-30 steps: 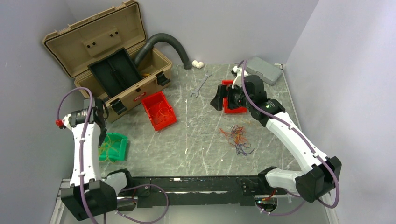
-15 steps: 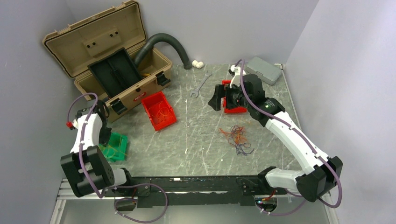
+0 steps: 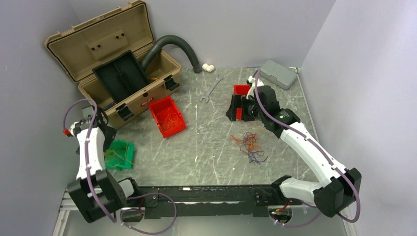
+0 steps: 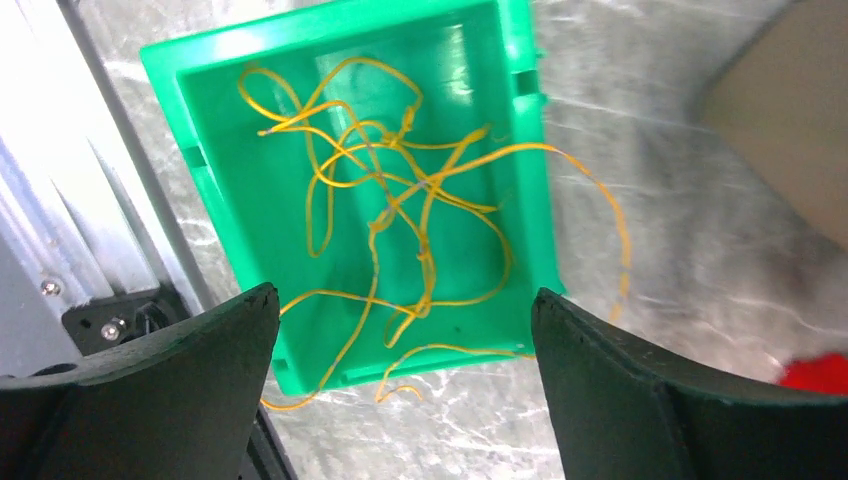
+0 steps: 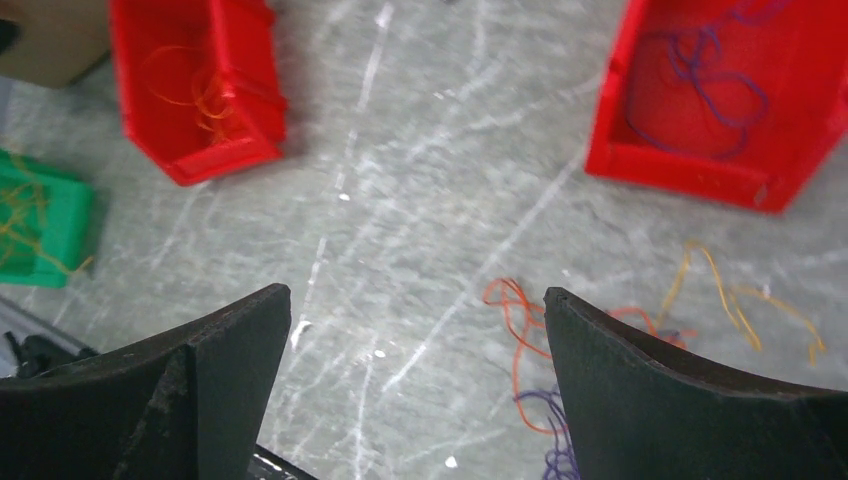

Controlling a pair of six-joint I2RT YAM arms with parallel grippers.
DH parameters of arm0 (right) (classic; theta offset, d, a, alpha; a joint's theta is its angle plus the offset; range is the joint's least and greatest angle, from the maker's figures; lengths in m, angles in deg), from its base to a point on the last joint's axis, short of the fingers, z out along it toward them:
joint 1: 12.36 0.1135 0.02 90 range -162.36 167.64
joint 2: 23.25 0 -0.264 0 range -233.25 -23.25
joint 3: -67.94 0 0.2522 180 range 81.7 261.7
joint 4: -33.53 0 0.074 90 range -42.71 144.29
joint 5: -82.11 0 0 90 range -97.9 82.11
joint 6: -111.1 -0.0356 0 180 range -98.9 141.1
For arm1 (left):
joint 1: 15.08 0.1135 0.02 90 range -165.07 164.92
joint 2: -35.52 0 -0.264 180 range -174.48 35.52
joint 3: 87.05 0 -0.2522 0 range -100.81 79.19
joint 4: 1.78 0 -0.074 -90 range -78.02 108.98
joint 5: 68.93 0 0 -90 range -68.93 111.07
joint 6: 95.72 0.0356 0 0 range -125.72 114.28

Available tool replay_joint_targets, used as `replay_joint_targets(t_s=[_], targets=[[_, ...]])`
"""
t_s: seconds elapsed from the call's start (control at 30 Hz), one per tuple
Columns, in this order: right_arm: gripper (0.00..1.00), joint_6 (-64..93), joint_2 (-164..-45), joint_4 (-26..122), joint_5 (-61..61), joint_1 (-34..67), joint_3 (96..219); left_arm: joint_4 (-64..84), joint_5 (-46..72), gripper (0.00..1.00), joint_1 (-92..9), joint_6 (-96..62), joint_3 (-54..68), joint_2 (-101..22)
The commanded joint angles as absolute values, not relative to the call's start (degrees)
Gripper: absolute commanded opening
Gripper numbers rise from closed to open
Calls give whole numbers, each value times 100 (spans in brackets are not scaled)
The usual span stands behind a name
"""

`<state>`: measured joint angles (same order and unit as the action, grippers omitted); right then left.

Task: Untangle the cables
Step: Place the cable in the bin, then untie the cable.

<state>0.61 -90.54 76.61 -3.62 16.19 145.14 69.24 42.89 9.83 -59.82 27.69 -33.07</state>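
Grey marbled table [image 3: 211, 132] carries the cables [image 3: 248, 144]; right gripper [image 5: 415, 292] hangs near them, fingers wide apart; left gripper [image 4: 402, 295], fingers also apart, hovers over green bin [image 4: 460, 80]

Table [image 3: 206, 152]. Open toolbox [image 3: 123, 73] far left, with a hose [image 3: 174, 44] coming out of it and running right to a pipe fitting [image 3: 208, 67]. Wrench [image 3: 211, 88] lies right of the toolbox, lidded case [image 3: 278, 73] in the far right corner. Middle bin [image 3: 156, 118] sits just before the toolbox, near-left bin [image 3: 129, 147] by the left edge, far-right bin [image 3: 242, 89] right of the wrench. Loose wires [image 4: 388, 213] in each bin. Cable tangle [image 3: 248, 143] on the table, before the far-right bin.
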Motion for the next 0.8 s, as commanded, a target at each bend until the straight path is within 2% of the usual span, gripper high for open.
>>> replay_joint_targets(t_s=[0.0,0.3,0.37,0.53,0.63,0.77], targets=[[100,-364,-8809,7882,-686,1311,14107,6682,3980,99,979,-5369,2653,-2527],[100,-773,-8926,8026,-1098,796,13358,7306,4061,99,491,-5021,2045,-2112],[100,-843,-8890,8060,-1238,537,13265,7355,3980,99,23,-4910,1869,-2170],[99,-1125,-8983,8213,-1812,195,13077,6690,3989,99,-1851,-4306,1764,-2228],[97,-1154,-9044,8098,-1578,188,12899,5927,3053,99,-2451,-3723,2052,-2008],[85,-1261,-9034,7924,-1282,192,12564,4332,1167,99,-3034,-3313,2937,-1462]])
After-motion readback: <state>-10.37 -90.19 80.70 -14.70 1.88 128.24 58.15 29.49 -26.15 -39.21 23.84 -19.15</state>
